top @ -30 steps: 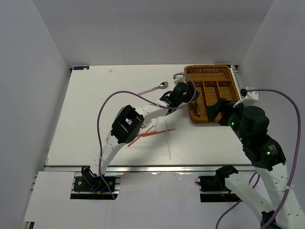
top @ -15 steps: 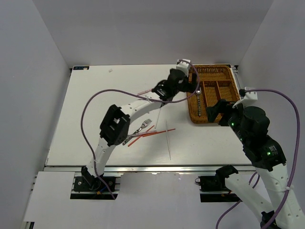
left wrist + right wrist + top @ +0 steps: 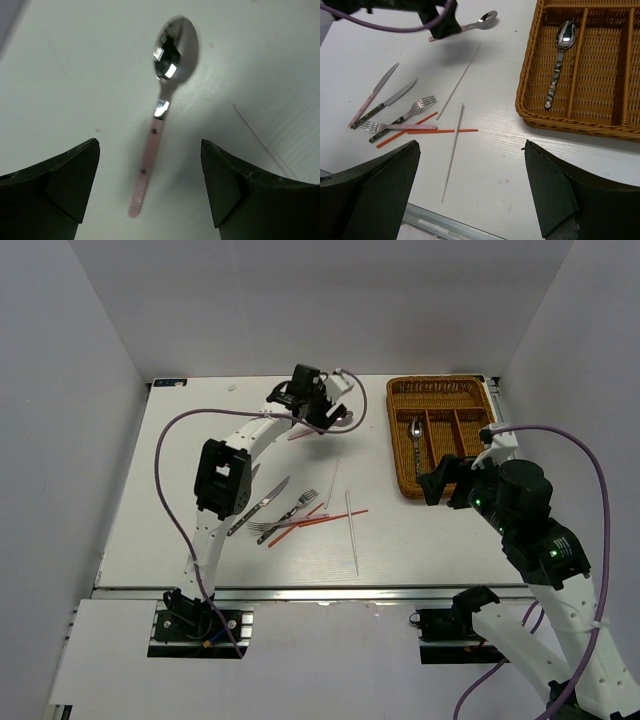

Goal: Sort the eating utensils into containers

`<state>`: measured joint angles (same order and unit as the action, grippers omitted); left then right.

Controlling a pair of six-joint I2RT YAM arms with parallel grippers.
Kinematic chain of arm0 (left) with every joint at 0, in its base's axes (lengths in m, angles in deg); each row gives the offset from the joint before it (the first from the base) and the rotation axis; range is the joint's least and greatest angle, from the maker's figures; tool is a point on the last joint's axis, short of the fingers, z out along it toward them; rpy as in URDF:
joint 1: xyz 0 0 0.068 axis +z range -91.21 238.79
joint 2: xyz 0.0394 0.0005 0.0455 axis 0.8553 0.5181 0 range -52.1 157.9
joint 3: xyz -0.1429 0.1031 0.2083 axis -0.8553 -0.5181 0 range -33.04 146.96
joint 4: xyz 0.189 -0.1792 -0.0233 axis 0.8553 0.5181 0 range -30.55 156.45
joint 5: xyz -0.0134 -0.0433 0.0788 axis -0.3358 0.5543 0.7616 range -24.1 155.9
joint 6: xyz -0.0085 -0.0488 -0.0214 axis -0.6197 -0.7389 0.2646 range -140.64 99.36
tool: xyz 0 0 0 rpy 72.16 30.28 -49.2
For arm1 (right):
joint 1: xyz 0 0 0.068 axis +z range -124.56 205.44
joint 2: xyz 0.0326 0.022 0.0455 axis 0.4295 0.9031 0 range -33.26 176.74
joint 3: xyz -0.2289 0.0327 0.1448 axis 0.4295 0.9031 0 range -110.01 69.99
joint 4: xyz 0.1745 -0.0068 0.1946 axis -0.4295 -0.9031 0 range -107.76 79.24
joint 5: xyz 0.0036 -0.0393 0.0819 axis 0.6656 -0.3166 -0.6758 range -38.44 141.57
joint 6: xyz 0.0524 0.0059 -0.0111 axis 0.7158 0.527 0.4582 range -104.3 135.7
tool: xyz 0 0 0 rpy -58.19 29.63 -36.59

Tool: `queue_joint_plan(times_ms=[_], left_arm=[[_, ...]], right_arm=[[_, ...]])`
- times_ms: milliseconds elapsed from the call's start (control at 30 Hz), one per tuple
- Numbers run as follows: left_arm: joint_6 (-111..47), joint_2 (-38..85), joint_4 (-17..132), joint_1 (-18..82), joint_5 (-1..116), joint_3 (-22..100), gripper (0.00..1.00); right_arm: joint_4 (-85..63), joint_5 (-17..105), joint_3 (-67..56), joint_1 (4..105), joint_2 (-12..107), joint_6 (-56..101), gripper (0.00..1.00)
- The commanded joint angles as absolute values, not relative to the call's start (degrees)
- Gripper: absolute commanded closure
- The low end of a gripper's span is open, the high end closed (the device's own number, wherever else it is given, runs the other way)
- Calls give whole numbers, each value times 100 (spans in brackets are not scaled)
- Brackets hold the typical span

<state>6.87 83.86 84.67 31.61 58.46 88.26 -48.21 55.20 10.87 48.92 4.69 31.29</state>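
Spoons, two, shiny steel: one spoon [image 3: 557,65] in the woven tray [image 3: 570,123], a pink-handled spoon [image 3: 156,120] below my open left end effector [image 3: 149,150]; right end effector [image 3: 471,145] open too.

White table [image 3: 180,470], grey walls [image 3: 300,300]

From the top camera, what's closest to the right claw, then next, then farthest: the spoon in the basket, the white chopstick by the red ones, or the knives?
1. The spoon: just beyond the right gripper, in the left slot of the wicker tray.
2. The white chopstick: on the table, to the gripper's left.
3. The knives: farthest left of the three.
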Motion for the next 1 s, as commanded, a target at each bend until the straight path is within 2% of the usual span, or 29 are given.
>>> queue_joint_plan(times_ms=[0, 167, 300, 467, 533, 600, 667, 800, 933, 967], left_arm=[[1101, 8465, 9048, 3233, 4966, 8966, 9], [1082, 8834, 9154, 3374, 4665, 9098, 15], [995, 9045, 9066, 3445, 4701, 9036, 25], [995, 9098, 9030, 3559, 4569, 8887, 32], [1003, 9134, 9109, 3559, 4569, 8895, 39], [995, 9178, 9075, 3568, 4648, 8860, 39], [907, 9204, 9004, 3594, 4779, 8843, 33], [793, 9187, 8899, 3638, 4631, 8931, 28], [661, 9353, 8916, 3664, 4499, 9114, 32], [626, 9423, 8977, 3673, 4499, 9193, 36]], right_arm=[[-4600, 5236, 1092, 4908, 514, 2993, 11], [-4530, 5209, 1127, 4908, 611, 3020, 11], [-4442, 4876, 1145, 4908, 708, 3037, 11], [-4363, 4884, 1198, 4908, 795, 3046, 11], [-4319, 4840, 1207, 4908, 804, 3064, 11], [-4267, 4770, 1216, 4908, 839, 3099, 11], [-4240, 4700, 1215, 4908, 848, 3108, 11], [-4240, 4726, 1215, 4899, 866, 3099, 11], [-4205, 4708, 1224, 4908, 892, 3099, 11], [-4205, 4691, 1224, 4908, 910, 3099, 11]])
